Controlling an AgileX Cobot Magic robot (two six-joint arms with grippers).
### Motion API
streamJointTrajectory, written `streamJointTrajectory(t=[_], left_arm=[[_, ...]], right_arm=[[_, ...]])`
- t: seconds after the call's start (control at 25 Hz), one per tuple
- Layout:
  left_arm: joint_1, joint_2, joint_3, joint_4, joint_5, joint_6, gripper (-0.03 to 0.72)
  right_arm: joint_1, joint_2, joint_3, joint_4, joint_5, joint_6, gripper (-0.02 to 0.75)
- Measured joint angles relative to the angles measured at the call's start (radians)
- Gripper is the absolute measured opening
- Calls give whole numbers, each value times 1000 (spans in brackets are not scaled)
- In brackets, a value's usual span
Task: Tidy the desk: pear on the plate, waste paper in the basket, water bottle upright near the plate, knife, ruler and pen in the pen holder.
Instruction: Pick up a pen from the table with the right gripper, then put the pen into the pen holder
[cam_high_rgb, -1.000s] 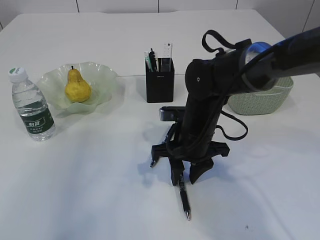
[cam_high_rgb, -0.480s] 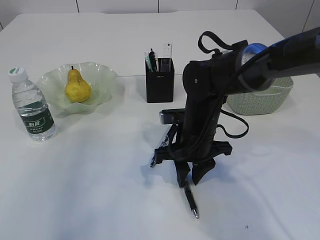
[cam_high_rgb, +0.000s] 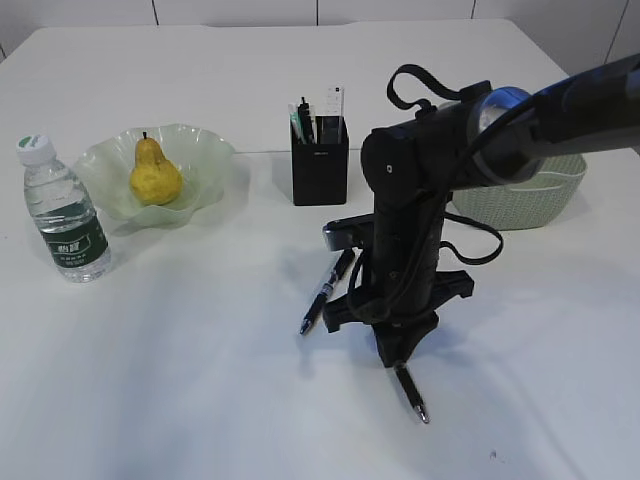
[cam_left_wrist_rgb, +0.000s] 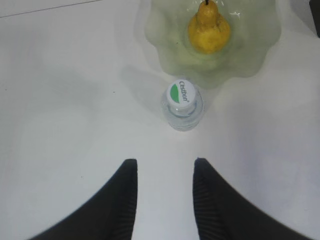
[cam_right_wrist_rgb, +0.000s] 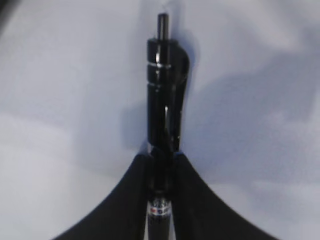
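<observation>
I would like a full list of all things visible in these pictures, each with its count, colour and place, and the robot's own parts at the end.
desk: one, white, under everything.
water bottle: one, clear with white cap and dark green label, upright at far left, beside the plate.
plate: one, pale green, wavy rim, left of centre.
pear: one, yellow, on the plate.
pen holder: one, black, centre back, with several items standing in it.
basket: one, sage green, right, partly hidden by the arm.
lying pen: one, black, on the desk, left of the right gripper.
held pen: one, black, between the right gripper's fingers, tip at the desk.
left gripper: black, open, in the air on the near side of the bottle.
right gripper: black, shut on the pen.
</observation>
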Motion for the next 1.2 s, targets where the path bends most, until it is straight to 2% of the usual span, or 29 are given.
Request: streamJointTrajectory(t=[0.12, 0.4, 0.6, 0.84, 0.96, 1.2], left_arm=[[0, 0, 0, 0, 0, 0, 259], [0, 0, 0, 0, 0, 0, 258], [0, 0, 0, 0, 0, 0, 258], [0, 0, 0, 0, 0, 0, 258], [0, 0, 0, 2, 0, 0, 258], [0, 0, 0, 4, 0, 0, 258]], right_arm=[[0, 0, 0, -5, 0, 0, 112], [0, 16, -50, -7, 52, 0, 110], [0, 49, -173, -30, 153, 0, 110], [0, 51, -356, -32, 175, -2, 109], [0, 51, -441, -50, 136, -2, 108], [0, 51, -556, -145, -33, -4, 108]])
